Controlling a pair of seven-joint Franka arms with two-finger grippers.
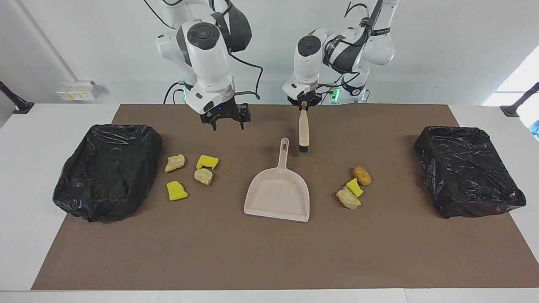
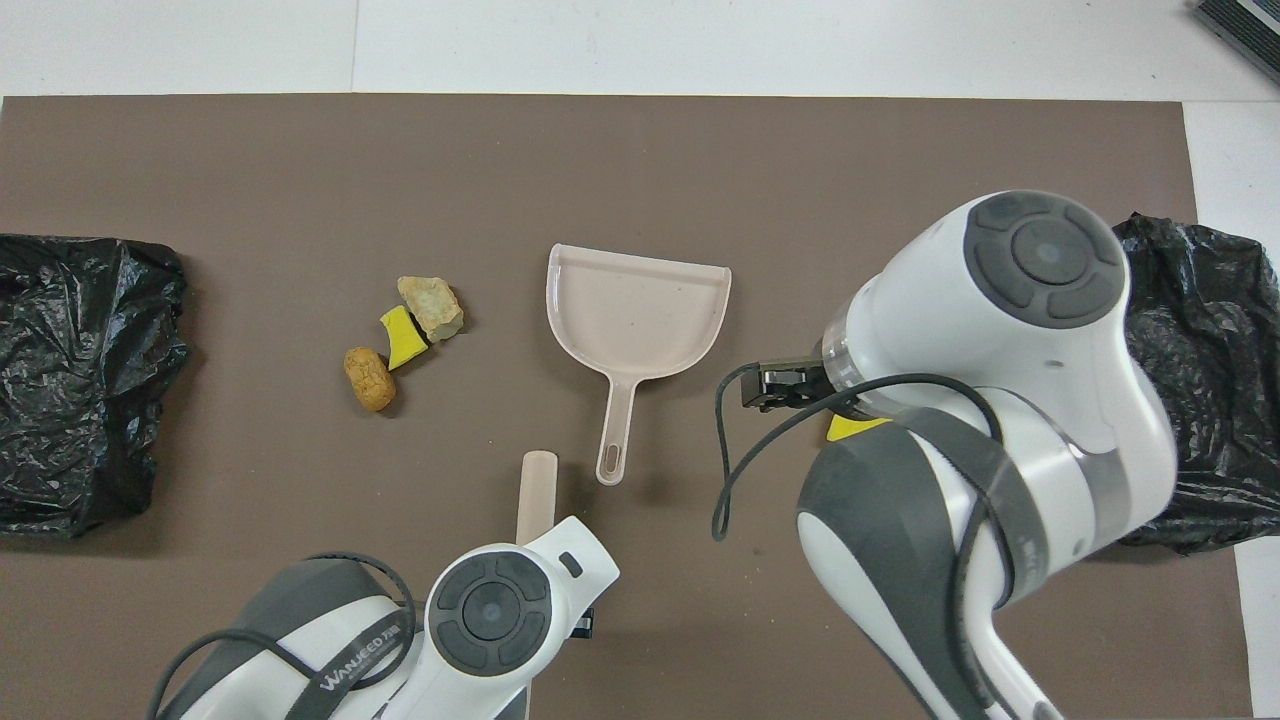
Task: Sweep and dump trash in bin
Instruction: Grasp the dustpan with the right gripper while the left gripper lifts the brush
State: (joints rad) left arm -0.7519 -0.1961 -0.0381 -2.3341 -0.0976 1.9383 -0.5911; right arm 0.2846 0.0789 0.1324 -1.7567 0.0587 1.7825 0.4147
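the trash lies on the brown mat (image 1: 269,261) in two clusters, seven scraps in all. toward the right arm's end are four: two yellow sponge chunks (image 1: 207,161) and two tan crusty lumps (image 1: 174,162), just beside a black bin bag (image 1: 107,170). toward the left arm's end are three, touching or nearly so: a brown bread-like lump (image 1: 362,175), one yellow chunk (image 1: 354,187) and one pale crusty lump (image 1: 348,198); a second black bin bag (image 1: 469,170) sits well apart from them at that end. between the two clusters lies one beige dustpan (image 1: 278,193), its handle pointing toward the robots.

the left gripper (image 1: 303,106) is clamped shut on the top of a beige brush (image 1: 303,129), which is held roughly level with its dark bristles facing down over the mat just beside the dustpan's handle. the right gripper (image 1: 225,122) hangs with its fingers spread and nothing in them, over the mat. in the overhead view the right arm (image 2: 1000,400) covers most of the four-scrap cluster, leaving only a sliver of yellow showing.
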